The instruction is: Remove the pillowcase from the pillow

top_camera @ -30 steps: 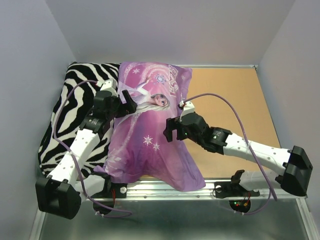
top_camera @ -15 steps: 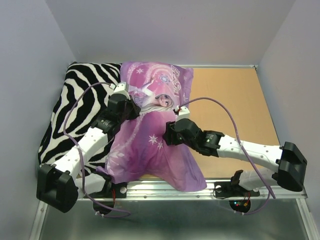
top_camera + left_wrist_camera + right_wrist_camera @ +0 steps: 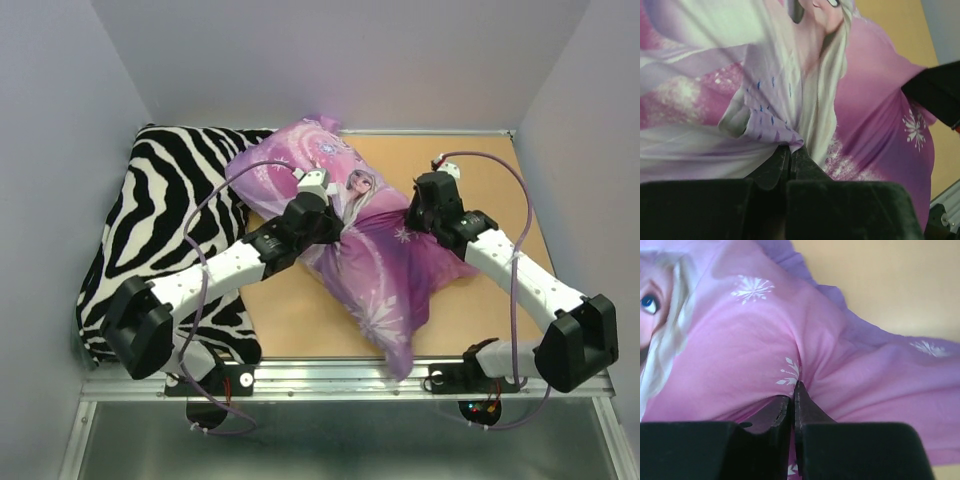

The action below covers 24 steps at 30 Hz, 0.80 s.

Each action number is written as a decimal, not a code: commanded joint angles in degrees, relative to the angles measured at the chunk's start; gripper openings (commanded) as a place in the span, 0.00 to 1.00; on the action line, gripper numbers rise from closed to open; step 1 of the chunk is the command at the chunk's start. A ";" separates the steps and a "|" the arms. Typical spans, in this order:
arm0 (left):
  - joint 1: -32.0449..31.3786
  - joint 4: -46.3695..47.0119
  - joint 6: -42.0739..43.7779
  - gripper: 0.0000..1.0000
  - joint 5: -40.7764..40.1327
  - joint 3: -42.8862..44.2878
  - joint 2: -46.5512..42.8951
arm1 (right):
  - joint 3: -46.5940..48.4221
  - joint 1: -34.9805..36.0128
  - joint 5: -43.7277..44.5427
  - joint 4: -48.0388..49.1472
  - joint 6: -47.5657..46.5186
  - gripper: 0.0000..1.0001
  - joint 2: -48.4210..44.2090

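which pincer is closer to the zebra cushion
Left. The left pincer pinches the pillowcase near its middle, just right of the zebra-striped cushion. The right pincer pinches the pillowcase farther right, with the fabric between it and the cushion.

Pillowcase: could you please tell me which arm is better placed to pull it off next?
Likely right: the right gripper pinches the pillowcase nearer its slack end; the left gripper grips mid-print.

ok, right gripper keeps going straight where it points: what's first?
The pillowcase: the right gripper is shut on a fold of it. Beyond that, probably more fabric; depth unclear.
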 commanded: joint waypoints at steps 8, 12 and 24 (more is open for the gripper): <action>-7.55 5.18 0.12 0.07 12.03 14.65 11.05 | 13.25 -4.77 2.51 1.12 -6.65 0.72 -1.13; -7.55 5.89 0.48 0.09 15.27 23.85 16.68 | 12.74 -4.85 -6.86 -0.37 -7.97 0.85 -4.30; -7.55 6.77 -9.63 0.28 6.14 32.68 22.50 | 2.11 0.76 -6.48 -7.13 -5.07 0.92 -16.15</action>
